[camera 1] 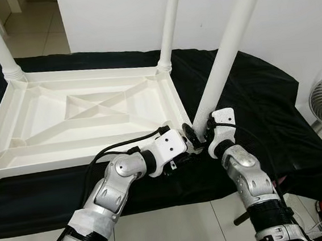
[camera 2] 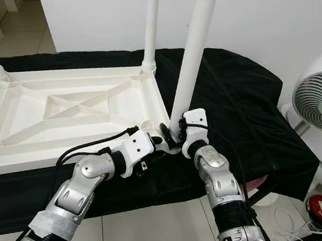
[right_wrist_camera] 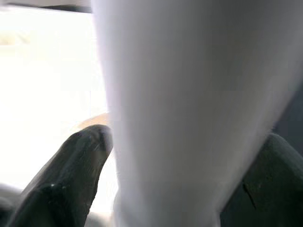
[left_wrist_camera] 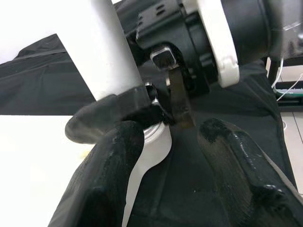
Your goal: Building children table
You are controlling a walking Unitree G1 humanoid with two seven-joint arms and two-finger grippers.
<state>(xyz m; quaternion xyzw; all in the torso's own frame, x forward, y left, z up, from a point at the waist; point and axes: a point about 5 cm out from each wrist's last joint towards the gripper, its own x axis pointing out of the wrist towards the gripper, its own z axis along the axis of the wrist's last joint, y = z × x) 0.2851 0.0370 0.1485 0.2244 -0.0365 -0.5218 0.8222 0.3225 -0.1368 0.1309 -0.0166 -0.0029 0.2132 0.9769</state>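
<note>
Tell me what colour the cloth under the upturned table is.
Black. The cloth spread beneath the white table shows best in the left eye view.

Head stereo pair: high, facing forward and down; both eyes share the upturned tabletop [camera 1: 86, 113], black cloth [camera 1: 250, 95], both arms and a fan [camera 2: 319, 108].
Left wrist camera: very close, looking along its fingers [left_wrist_camera: 109, 184] at the near leg [left_wrist_camera: 111, 52] base and the right hand [left_wrist_camera: 199, 42].
Right wrist camera: closest, fingers [right_wrist_camera: 71, 175] either side of that leg; blurred.
</note>
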